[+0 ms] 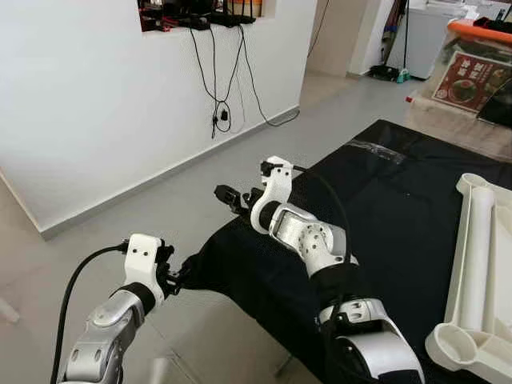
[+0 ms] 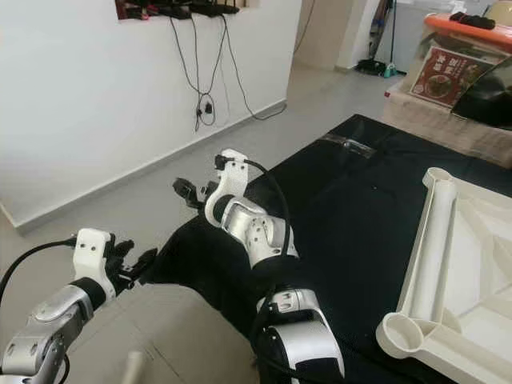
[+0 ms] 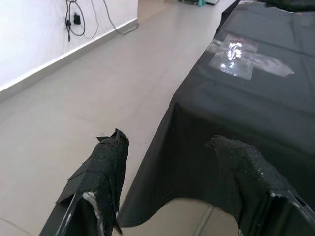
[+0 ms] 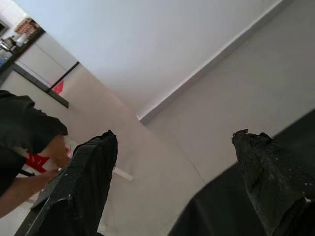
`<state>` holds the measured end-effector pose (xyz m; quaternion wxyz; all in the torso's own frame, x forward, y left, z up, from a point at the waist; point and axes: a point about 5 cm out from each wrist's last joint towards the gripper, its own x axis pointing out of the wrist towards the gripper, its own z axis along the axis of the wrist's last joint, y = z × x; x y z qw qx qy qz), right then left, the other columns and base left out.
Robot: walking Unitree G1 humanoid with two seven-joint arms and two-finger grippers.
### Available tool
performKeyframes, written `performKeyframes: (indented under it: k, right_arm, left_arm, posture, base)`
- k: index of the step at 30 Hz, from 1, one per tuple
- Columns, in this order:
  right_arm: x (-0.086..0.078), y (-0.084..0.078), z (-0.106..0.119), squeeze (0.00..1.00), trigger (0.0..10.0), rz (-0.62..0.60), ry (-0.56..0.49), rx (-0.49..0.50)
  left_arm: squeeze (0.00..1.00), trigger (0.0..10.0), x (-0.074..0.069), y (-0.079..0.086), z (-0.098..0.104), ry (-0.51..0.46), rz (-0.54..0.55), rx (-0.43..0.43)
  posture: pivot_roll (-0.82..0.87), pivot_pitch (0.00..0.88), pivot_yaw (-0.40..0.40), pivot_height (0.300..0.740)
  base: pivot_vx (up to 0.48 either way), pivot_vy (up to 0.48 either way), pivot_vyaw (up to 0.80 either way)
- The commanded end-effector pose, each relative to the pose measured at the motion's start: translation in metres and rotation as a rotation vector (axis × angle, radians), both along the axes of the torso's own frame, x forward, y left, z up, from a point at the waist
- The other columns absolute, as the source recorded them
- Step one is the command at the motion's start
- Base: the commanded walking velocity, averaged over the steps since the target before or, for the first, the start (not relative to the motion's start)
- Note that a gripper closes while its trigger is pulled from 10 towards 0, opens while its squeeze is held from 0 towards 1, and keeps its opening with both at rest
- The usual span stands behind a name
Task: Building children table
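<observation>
A white plastic table top (image 2: 468,264) lies upside down on a black cloth (image 1: 400,208) at the right. It has a round leg socket (image 2: 400,334) at its near corner and a long white tube (image 1: 478,256) along its left side. My right gripper (image 1: 226,196) reaches left past the cloth's corner, open and empty; its wrist view shows the fingers (image 4: 88,172) wide apart over floor and wall. My left gripper (image 1: 182,276) hovers low beside the cloth's hanging corner (image 3: 197,162), also open and empty.
A white wall (image 1: 80,104) with dangling black cables (image 1: 220,104) stands to the left, with grey floor (image 1: 160,208) below it. Boxes with a red label (image 1: 470,80) sit at the back right. A person's arm in a black sleeve (image 4: 24,128) shows in the right wrist view.
</observation>
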<state>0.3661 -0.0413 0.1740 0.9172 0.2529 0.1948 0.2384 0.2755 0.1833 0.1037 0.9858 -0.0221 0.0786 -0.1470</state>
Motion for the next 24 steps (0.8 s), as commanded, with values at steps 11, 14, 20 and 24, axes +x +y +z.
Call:
performKeyframes:
  k: [11,14,20,24]
  right_arm:
    - [-0.01,-0.031,-0.03,0.0,10.0,-0.098,0.076,-0.158]
    - [-0.012,-0.048,-0.033,0.0,10.0,-0.185,0.016,-0.223]
    - [-0.021,-0.059,-0.035,0.0,10.0,-0.199,-0.016,-0.172]
    - [-0.026,-0.062,-0.035,0.0,10.0,-0.187,-0.052,-0.194]
  left_arm:
    - [0.0,10.0,-0.012,0.005,-0.005,0.0,0.167,-0.015]
    - [0.0,10.0,-0.014,0.0,-0.006,-0.003,0.181,-0.015]
    - [0.0,10.0,-0.015,-0.008,-0.005,-0.015,0.173,-0.008]
    - [0.0,10.0,-0.015,-0.01,-0.003,-0.024,0.171,-0.001]
  posture:
    - [0.08,0.0,-0.059,0.74]
    - [0.08,0.0,-0.055,0.74]
    - [0.06,0.0,-0.044,0.74]
    - [0.05,0.0,-0.038,0.74]
  base:
    - [0.0,0.0,0.0]
    - [0.0,0.0,0.0]
    - [0.0,0.0,0.0]
    - [0.0,0.0,0.0]
